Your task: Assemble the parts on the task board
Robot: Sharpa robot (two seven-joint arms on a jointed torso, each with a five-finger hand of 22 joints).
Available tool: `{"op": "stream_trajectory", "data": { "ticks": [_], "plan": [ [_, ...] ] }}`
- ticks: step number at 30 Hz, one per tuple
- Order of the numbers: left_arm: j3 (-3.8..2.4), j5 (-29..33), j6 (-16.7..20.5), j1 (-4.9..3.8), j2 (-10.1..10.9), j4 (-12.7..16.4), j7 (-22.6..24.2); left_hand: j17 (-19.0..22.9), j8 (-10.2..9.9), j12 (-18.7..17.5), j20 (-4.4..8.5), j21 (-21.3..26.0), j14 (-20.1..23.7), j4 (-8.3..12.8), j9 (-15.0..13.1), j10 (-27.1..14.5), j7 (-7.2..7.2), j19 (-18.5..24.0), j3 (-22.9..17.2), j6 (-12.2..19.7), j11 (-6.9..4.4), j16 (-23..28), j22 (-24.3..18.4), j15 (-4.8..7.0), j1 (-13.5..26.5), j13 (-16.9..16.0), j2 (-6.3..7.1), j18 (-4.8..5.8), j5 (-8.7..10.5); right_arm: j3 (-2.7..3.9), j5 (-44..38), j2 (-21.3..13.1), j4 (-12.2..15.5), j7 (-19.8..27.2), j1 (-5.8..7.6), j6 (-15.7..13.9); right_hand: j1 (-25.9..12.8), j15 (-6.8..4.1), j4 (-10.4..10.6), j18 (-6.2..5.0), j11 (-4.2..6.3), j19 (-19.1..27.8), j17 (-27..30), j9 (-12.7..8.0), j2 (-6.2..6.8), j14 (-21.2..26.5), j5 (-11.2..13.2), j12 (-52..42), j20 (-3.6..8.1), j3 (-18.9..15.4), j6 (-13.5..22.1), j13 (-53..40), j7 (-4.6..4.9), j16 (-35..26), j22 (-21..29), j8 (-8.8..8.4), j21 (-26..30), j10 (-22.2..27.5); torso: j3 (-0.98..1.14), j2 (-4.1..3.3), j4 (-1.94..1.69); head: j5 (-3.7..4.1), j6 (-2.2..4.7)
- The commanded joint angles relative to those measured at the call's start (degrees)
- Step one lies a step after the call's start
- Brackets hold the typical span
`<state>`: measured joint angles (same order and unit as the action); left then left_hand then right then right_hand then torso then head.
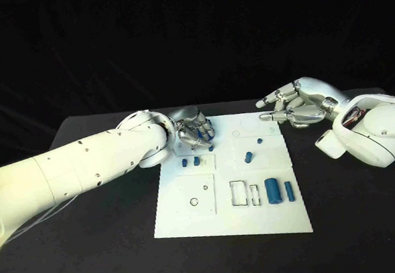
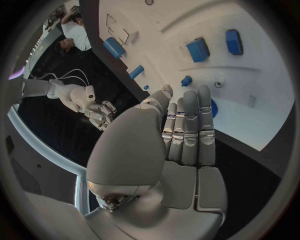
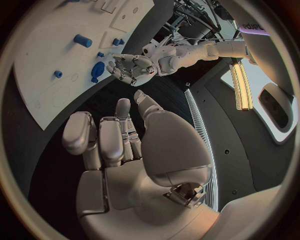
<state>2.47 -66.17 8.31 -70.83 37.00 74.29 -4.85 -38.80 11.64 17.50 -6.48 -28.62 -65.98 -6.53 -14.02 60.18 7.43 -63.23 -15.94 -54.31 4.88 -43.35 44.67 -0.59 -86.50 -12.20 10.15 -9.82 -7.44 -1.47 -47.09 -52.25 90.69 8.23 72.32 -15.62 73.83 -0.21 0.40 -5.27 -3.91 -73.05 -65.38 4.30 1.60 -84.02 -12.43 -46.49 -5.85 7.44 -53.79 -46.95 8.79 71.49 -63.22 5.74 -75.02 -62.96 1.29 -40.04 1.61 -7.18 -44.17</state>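
The flat white rectangular task board [image 1: 228, 207] lay in the middle of the black desk [image 1: 95, 257], with small blue plastic parts on it: two short pegs [image 1: 190, 162] near its far left, a small peg [image 1: 248, 157] further right, and two larger blue cylinders [image 1: 280, 189] lying side by side near the right edge. The silver left hand [image 1: 192, 127] hovered over the board's far left corner, its fingers [image 2: 189, 125] straight, close together and holding nothing; in the left wrist view a round blue disc [image 2: 214, 108] showed just past their tips, though whether they touched it could not be told. The silver right hand [image 1: 296, 105] hung off the board's far right corner, fingers loosely curled and apart, empty. Judging from this, the step in hand was the left hand's reach for a part at the far corner. To do it well, the fingers would need to part before descending, close on the piece squarely, and avoid nudging the loose pegs nearby; the right hand was best kept well apart.
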Motion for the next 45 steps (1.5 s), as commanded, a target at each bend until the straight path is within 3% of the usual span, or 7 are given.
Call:
{"op": "stream_trajectory", "data": {
  "ticks": [1,9,11,14,19,29,45],
  "plan": [
    [0.29,-11.2,3.7,0.18,-1.1,-1.2,6.3,-0.1,-0.8,-1.2,0.16,-0.7,-2.2,0.1,0.9,0.9,0.0,-2.0,-0.3,-1.1,-0.17,-1.7,0.1,0.21,0.7,1.5,0.42,-0.71,0.53,0.0,-0.1,0.0,0.1,0.4,-0.08,0.8,-0.1,-0.25,-0.1,-0.64,-0.01,0.5,0.0,-0.1,-0.57,-0.4,-0.2,0.1,0.08,-0.4,0.2,0.1,0.27,-0.3,0.0,0.23,0.3,0.5,0.01,0.05,0.0,0.2,0.08],
    [0.79,-17.1,0.3,0.45,-3.3,-3.3,4.6,-13.6,-2.7,-3.3,0.86,-3.6,-11.7,0.0,3.0,2.5,-0.19,-8.1,-0.4,-3.2,-0.57,-17.1,1.6,0.84,2.3,4.4,0.86,-0.62,0.76,0.0,-0.1,0.1,0.1,0.4,-0.15,0.9,-0.1,-0.25,-0.1,-0.64,-0.01,0.5,0.0,-0.1,-0.57,-0.4,-0.2,0.1,0.08,-0.4,0.2,0.1,0.27,-0.3,0.0,0.23,0.3,0.5,0.05,0.03,0.0,0.43,0.03],
    [0.83,-18.0,-0.6,0.48,-3.7,-3.7,4.0,-17.2,-2.9,-3.6,1.02,-8.1,-13.6,0.0,3.3,3.0,-0.25,-10.4,-0.5,-3.9,-0.69,-20.7,5.0,0.97,2.6,4.8,0.89,0.08,0.79,0.0,-0.1,0.1,0.0,0.4,-0.17,0.9,-0.1,-0.25,-0.1,-0.64,-0.01,0.5,0.0,-0.1,-0.57,-0.4,-0.2,0.1,0.08,-0.4,0.2,0.1,0.27,-0.3,0.0,0.23,0.3,0.5,0.08,0.06,-0.03,0.44,0.0],
    [0.86,-19.4,-1.8,0.5,-4.1,-4.1,3.1,-24.0,-3.0,-3.9,1.39,-18.7,-16.9,0.0,3.6,3.9,-0.38,-15.0,-0.7,-5.2,-0.99,-27.2,13.0,1.24,2.9,5.4,0.85,1.75,0.79,0.0,-0.1,0.2,0.0,0.4,-0.18,0.9,-0.1,-0.25,-0.1,-0.64,-0.01,0.5,0.0,-0.1,-0.57,-0.4,-0.2,0.1,0.08,-0.4,0.2,0.1,0.27,-0.3,0.0,0.23,0.3,0.5,0.1,0.07,0.01,0.4,-0.12],
    [0.87,-20.7,-3.3,0.52,-4.5,-4.4,1.7,-28.8,-3.5,-4.6,1.71,-26.8,-18.9,0.1,4.2,5.1,-0.57,-18.0,-1.2,-6.4,-1.23,-31.7,19.3,1.58,3.3,6.1,0.88,3.11,0.78,0.0,-0.2,0.2,0.0,0.4,-0.2,0.9,-0.1,-0.25,-0.1,-0.64,-0.01,0.5,0.0,-0.1,-0.57,-0.4,-0.2,0.1,0.08,-0.4,0.2,0.1,0.27,-0.3,0.0,0.23,0.3,0.5,0.09,0.07,-0.05,0.45,-0.22],
    [0.84,-22.0,-5.2,0.52,-5.2,-5.2,-0.2,-30.1,-4.0,-5.3,2.03,-34.4,-20.0,0.4,4.7,6.5,-0.68,-20.4,-2.3,-7.5,-1.49,-33.2,25.1,1.93,3.1,6.7,0.52,4.4,0.61,0.0,-0.2,0.2,0.0,0.5,-0.21,0.9,0.0,-0.26,-0.1,-0.63,0.0,0.4,-0.1,-0.1,-0.65,-0.4,-0.2,0.0,0.08,-0.4,0.2,0.0,0.27,-0.2,0.0,0.25,0.3,0.4,0.09,0.07,-0.05,0.4,-0.32],
    [0.81,-21.9,-5.8,0.99,-6.5,-6.7,-0.2,-29.2,-4.3,-6.3,2.32,-37.6,-20.1,1.2,5.2,8.6,-0.84,-21.0,-5.1,-9.0,-1.84,-33.2,27.9,2.23,2.7,7.1,-0.21,4.9,0.62,0.0,-0.2,0.3,0.0,0.5,-0.23,1.0,0.0,-0.26,-0.1,-0.63,0.0,0.4,-0.1,-0.1,-0.65,-0.4,-0.2,0.0,0.08,-0.4,0.2,0.0,0.27,-0.2,0.0,0.25,0.3,0.4,0.11,0.06,-0.03,0.4,-0.49]
  ]
}}
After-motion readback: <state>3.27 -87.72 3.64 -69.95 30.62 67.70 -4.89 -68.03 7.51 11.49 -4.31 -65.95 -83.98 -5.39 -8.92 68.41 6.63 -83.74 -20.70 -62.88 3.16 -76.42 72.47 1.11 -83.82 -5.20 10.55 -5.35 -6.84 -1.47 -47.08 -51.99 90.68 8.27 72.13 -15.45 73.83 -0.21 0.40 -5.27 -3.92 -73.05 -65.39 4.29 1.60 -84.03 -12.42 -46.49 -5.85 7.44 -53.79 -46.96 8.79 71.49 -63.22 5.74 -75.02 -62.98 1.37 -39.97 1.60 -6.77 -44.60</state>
